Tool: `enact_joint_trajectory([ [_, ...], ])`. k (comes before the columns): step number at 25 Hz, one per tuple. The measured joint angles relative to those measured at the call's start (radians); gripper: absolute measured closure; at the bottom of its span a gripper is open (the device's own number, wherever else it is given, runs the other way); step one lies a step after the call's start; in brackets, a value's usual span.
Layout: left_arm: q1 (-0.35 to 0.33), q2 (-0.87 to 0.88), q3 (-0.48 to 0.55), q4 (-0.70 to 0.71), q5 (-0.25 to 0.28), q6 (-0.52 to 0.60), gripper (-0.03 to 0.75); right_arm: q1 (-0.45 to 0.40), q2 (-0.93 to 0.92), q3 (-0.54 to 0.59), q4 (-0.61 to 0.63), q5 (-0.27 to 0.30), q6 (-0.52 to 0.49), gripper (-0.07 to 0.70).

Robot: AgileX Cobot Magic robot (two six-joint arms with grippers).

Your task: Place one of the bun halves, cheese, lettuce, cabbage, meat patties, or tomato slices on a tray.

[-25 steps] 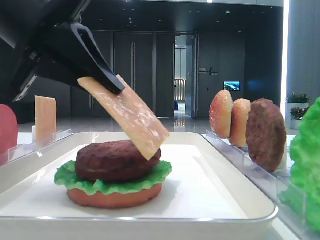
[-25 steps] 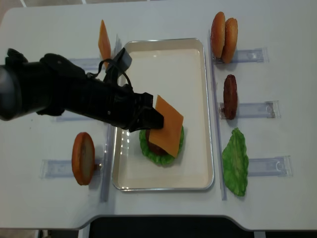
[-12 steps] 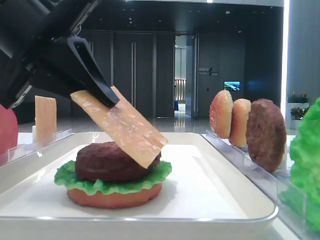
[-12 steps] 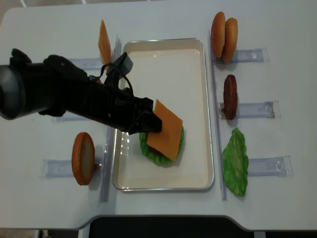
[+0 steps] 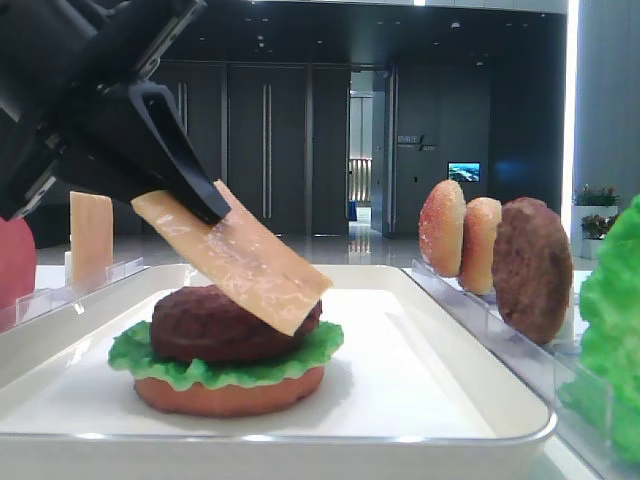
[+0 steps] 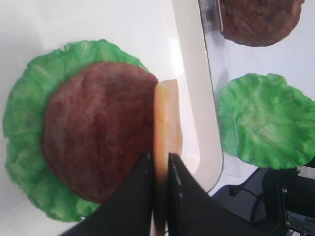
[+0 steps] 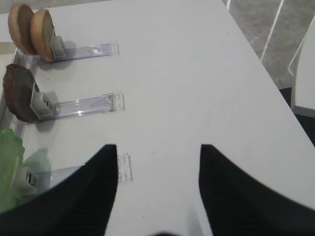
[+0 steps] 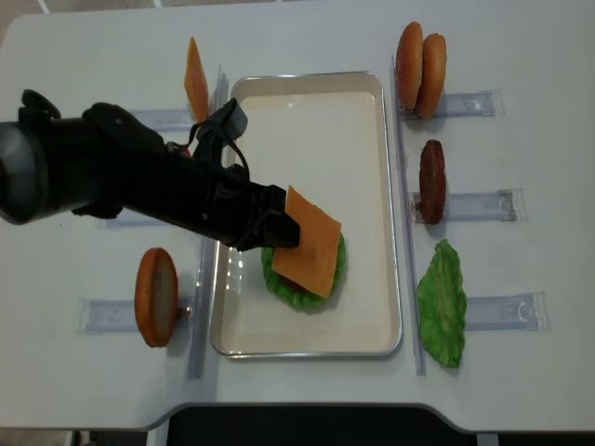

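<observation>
Gleaming white tray, dark lobby behind, left gripper clamped on cheese

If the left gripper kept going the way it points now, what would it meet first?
Probably the dark brown meat patty: the left gripper, shut on the thin yellow-orange cheese slice, angles down at it. Whether the cheese already touches is unclear.

From overhead, the cheese covers nearly all of the meat patty beneath, leaving only a lettuce fringe showing. In the low side view the green leaf at right and a red disc at left are cut by the picture's edges. The right pincer's view shows blurred dark fingers and the table with food on holders.
</observation>
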Motion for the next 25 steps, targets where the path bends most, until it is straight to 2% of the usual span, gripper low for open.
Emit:
enact_joint_trajectory([
  [8, 0.0, 0.0, 0.0, 0.004, -0.007, -0.005, 0.673, 0.0, 0.0, 0.0, 0.0, 0.0, 0.001, 0.27],
  [15, 0.0, 0.0, 0.0, 0.006, -0.026, -0.01, 0.61, 0.0, 0.0, 0.0, 0.0, 0.0, 0.002, 0.27],
  [21, 0.0, 0.0, 0.0, 0.007, -0.027, -0.024, 0.593, 0.0, 0.0, 0.0, 0.0, 0.0, 0.002, 0.27],
  [25, 0.0, 0.0, 0.0, 0.011, -0.027, -0.032, 0.528, 0.0, 0.0, 0.0, 0.0, 0.0, 0.002, 0.27],
])
